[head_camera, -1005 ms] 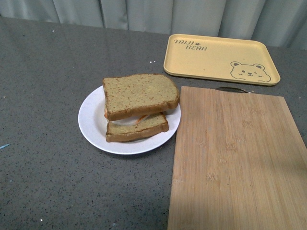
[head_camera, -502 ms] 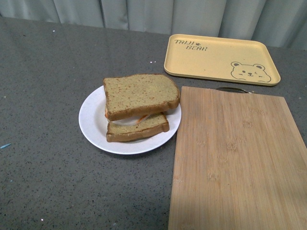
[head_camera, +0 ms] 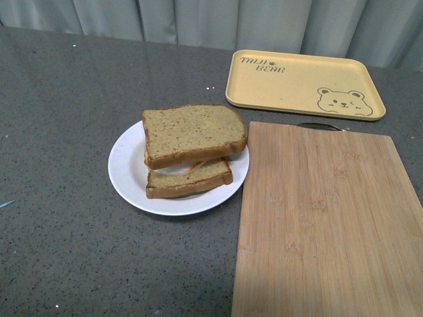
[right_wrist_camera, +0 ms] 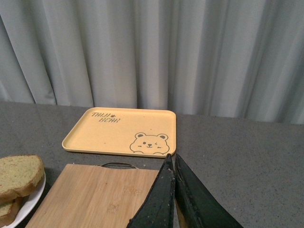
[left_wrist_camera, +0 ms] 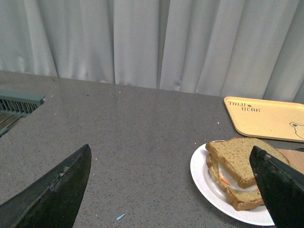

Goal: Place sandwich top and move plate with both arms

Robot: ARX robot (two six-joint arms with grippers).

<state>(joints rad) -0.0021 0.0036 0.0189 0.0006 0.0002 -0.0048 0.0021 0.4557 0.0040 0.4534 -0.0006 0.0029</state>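
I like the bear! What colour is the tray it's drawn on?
Pale yellow. The tray shows best in the front view.

Stacked sandwich top (head_camera: 193, 132), plate (head_camera: 125, 165), cutting board (head_camera: 324, 218)

Speckled brown sandwich top (head_camera: 193, 132), white plate (head_camera: 125, 168), yellow bear-printed tray (head_camera: 291, 86).

The tabletop (head_camera: 79, 99) is dark grey stone-like material with fine pale speckles. A small round white plate (head_camera: 125, 165) lies on it left of centre. Just beside the plate's right rim lies a bamboo cutting board (head_camera: 324, 218). Beyond the board's far edge sits a rectangular yellow tray (head_camera: 297, 86) with a bear drawing. A tiny blue scrap (head_camera: 5, 204) lies at the tabletop's left edge.
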